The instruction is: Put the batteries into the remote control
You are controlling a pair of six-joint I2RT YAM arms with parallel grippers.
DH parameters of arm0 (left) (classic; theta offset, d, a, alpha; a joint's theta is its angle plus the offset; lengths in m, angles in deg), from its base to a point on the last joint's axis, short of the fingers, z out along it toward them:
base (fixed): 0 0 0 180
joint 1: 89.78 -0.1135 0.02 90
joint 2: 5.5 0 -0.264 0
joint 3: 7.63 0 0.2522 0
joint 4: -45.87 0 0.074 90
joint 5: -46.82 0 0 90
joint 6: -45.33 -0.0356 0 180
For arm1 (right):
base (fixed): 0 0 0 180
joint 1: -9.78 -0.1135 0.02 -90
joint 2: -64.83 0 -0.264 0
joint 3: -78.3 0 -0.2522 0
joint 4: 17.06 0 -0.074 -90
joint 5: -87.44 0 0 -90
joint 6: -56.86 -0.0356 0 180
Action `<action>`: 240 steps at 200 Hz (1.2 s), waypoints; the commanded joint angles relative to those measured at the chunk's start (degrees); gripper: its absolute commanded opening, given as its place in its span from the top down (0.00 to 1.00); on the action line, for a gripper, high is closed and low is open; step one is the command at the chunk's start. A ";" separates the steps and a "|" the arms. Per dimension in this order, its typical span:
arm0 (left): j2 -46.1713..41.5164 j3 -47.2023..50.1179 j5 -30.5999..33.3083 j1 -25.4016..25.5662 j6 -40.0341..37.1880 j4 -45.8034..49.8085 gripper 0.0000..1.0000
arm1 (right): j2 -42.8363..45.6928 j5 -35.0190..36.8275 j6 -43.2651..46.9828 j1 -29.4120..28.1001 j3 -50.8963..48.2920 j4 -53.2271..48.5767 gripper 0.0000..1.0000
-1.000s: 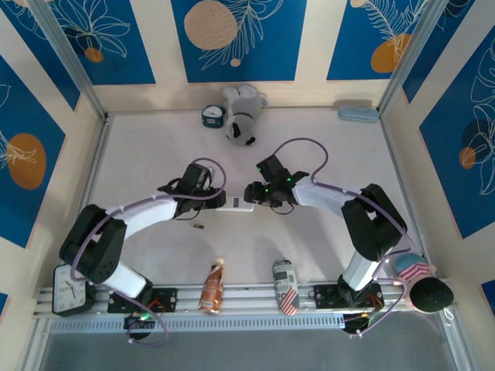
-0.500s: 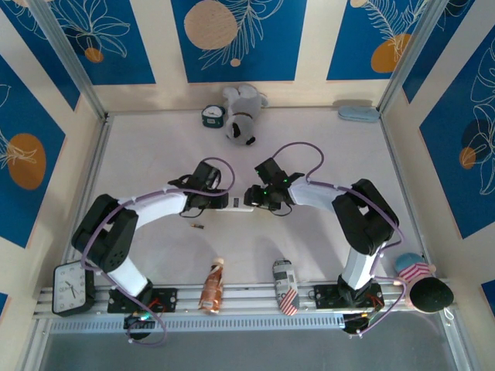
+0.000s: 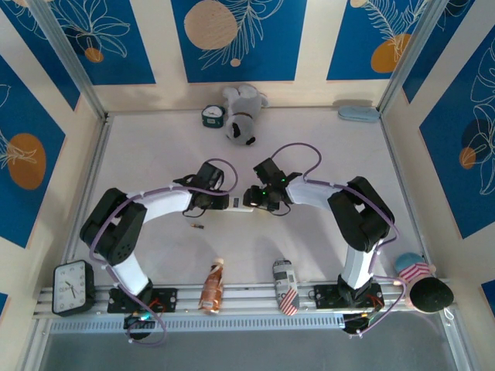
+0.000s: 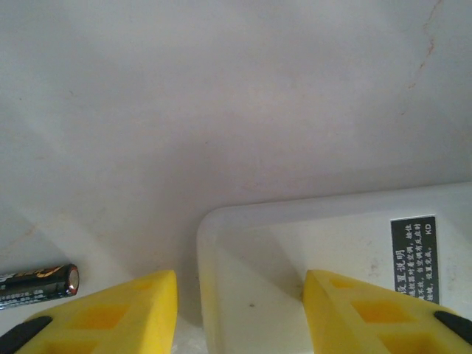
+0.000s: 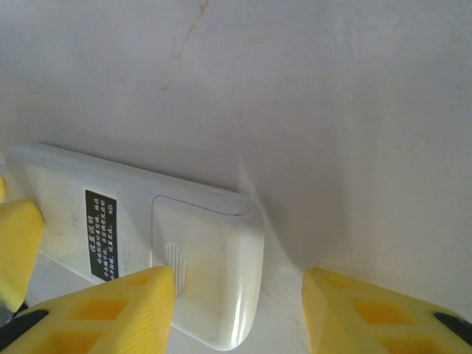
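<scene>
The remote control [image 5: 140, 243] looks smooth, slightly glossy white plastic; the table [image 4: 221, 88] seems matt.

Left hand [image 3: 210, 202] and right hand [image 3: 257, 198] flank remote control [image 3: 236, 205].

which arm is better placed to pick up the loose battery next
Left. The battery lies on the table right beside the left tool, on that arm's side of the remote control. The right tool is at the remote's opposite end, away from it.
</scene>
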 commanded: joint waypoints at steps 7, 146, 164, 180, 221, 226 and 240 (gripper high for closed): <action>1.44 -0.10 -0.54 0.43 -0.48 0.55 0.53 | -1.60 -1.72 0.48 0.10 2.50 -0.65 0.50; 1.34 -0.05 -0.90 0.83 -0.52 1.09 0.53 | -2.68 0.29 0.60 0.62 -0.44 -1.71 0.73; 1.28 0.01 -0.89 0.89 -0.51 1.05 0.53 | -2.45 -0.38 0.24 0.88 -1.19 -1.16 0.73; 1.33 -0.07 -0.57 0.84 -0.65 1.27 0.53 | -1.65 0.53 0.12 1.04 -1.33 -1.57 0.73; 1.09 -0.34 -0.18 0.87 -1.00 1.84 0.52 | 3.00 -0.15 -0.22 2.59 -3.73 -0.83 0.66; 1.06 -0.40 -0.19 0.90 -1.05 1.79 0.52 | 3.46 0.01 -0.17 2.80 -4.02 -0.96 0.66; 1.11 -0.38 -0.27 0.86 -1.08 1.83 0.53 | 4.72 0.32 -0.16 3.40 -4.88 -1.05 0.66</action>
